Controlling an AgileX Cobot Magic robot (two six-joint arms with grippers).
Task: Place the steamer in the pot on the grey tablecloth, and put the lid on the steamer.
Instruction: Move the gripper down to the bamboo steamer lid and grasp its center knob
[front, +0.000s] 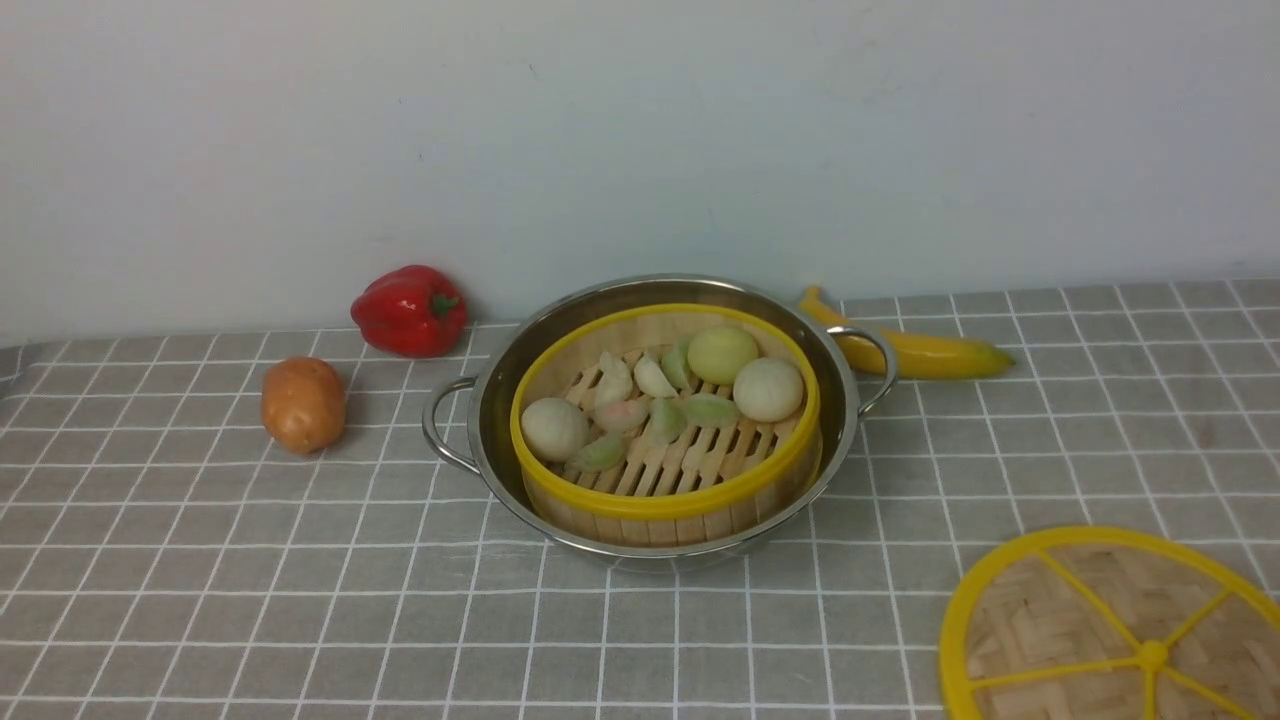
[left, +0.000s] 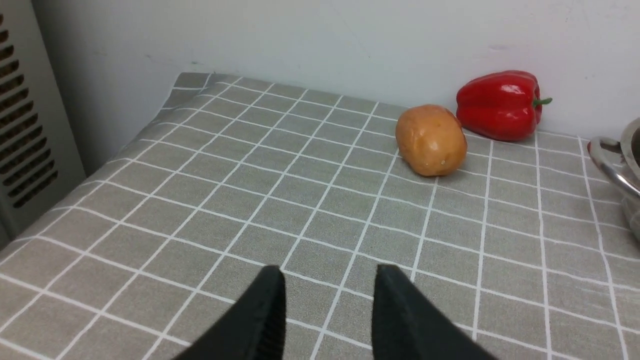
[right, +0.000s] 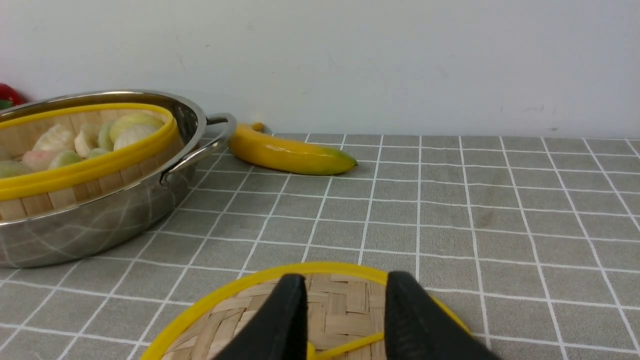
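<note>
The steamer (front: 665, 500), a yellow-rimmed bamboo basket holding toy buns and dumplings, sits inside the steel pot (front: 500, 400) on the grey tablecloth (front: 200, 560). Both also show in the right wrist view, steamer (right: 85, 167) in pot (right: 100, 225). The lid (front: 1060, 630), a woven disc with yellow spokes, lies flat at the near right. My right gripper (right: 342, 282) is open above the lid (right: 340, 300), holding nothing. My left gripper (left: 327, 275) is open over bare cloth, far from the pot's handle (left: 607, 165). Neither gripper shows in the front view.
A red pepper (front: 410, 310) and a potato (front: 303, 403) lie left of the pot. A banana (front: 930, 350) lies behind its right handle. A wall stands close behind. A grey vented panel (left: 25, 150) stands at the cloth's left edge.
</note>
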